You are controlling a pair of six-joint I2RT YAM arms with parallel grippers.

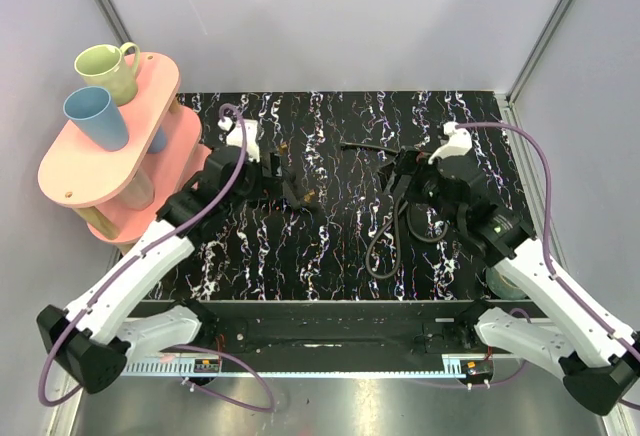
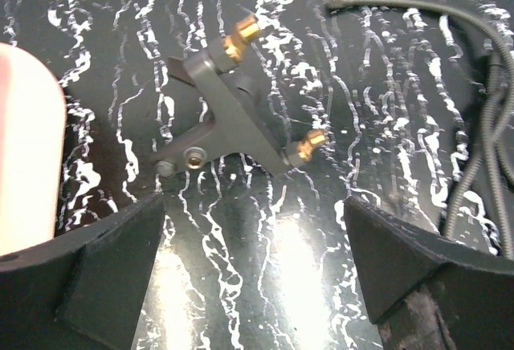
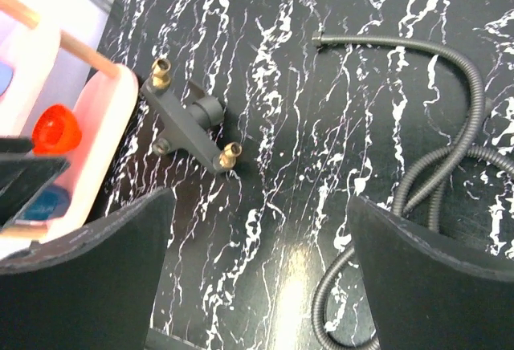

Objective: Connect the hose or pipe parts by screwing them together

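1. Nothing is joined yet. The forked fitting (image 2: 233,113) lies flat on the black marbled table (image 1: 340,246) with both brass tips bare, and no hose end touches it
2. The hose (image 3: 450,69) lies well apart from the fitting, to its right in the top view. It is loosely coiled, with one free end pointing back towards the fitting
3. The left gripper (image 2: 253,229) has its jaws spread wide and holds nothing. It hangs close above the fitting, which shows just beyond its fingertips
4. The right gripper (image 3: 261,229) is also spread wide and empty. It sits over the hose coil, on the side away from the fitting
5. We judge the whole job is left: take up both parts, bring a hose end to a brass tip, and turn it on
6. Hard to make out:
   - In the top view the left gripper covers part of the fitting
   - We cannot find the hose's second end
   - The threads are too small to judge
   - The pink shelf (image 1: 70,171), left of the fitting, is cut off in both wrist views
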